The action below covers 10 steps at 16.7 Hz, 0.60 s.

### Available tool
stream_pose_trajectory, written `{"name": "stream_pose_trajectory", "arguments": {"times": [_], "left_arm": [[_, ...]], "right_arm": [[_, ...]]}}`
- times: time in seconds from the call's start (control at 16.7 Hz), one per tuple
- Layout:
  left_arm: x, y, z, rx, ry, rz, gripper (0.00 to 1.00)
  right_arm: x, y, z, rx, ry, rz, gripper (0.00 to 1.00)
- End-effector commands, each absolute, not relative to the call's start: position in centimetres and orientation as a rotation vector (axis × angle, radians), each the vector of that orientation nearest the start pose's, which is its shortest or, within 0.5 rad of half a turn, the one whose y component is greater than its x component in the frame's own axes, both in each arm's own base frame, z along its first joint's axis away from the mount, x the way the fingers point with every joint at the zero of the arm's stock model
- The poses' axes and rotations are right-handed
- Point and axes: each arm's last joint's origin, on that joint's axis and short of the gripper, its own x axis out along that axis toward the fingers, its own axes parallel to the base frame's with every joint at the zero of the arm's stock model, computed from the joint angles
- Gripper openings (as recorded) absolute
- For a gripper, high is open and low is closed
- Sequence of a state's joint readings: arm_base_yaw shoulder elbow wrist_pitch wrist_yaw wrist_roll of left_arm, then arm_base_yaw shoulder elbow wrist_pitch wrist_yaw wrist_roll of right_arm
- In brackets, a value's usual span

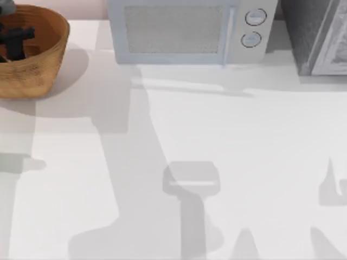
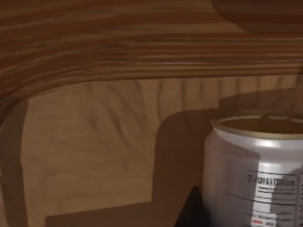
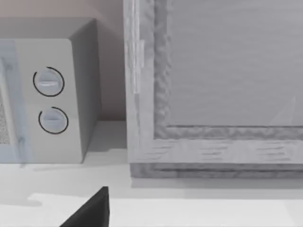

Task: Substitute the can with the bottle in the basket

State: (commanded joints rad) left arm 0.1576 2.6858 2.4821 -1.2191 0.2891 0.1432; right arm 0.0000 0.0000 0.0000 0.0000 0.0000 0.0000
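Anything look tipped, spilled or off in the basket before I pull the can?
Nothing stands out. The can stands upright inside the basket, top intact, no spill. The left gripper is down in the basket beside it.

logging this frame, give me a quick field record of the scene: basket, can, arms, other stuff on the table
basket: round wicker basket at the table's far left corner
can: white can upright inside the basket, gold top showing
left gripper: left gripper down inside the basket, close to the can
right gripper: dark fingertip well back from the microwave
background: microwave at the back; grey framed cabinet to its right
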Motion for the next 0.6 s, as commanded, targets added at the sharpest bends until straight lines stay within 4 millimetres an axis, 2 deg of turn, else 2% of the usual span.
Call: {"name": "stream_pose_trajectory", "arguments": {"times": [0.18,0.24,0.42,0.6], "left_arm": [[52.3,8.2,12.9,-0.200,1.373,-0.187,0.00],[51.7,7.7,15.5,-0.193,1.345,-0.196,0.00],[51.5,7.8,16.0,-0.189,1.333,-0.188,0.00],[50.5,7.9,18.2,-0.168,1.274,-0.157,0.00]], "right_arm": [[10.6,-0.1,16.0,0.000,0.000,0.000,1.00],[10.6,-0.1,16.0,0.000,0.000,0.000,1.00],[10.6,-0.1,16.0,0.000,0.000,0.000,1.00],[10.6,-0.1,16.0,0.000,0.000,0.000,1.00]]}}
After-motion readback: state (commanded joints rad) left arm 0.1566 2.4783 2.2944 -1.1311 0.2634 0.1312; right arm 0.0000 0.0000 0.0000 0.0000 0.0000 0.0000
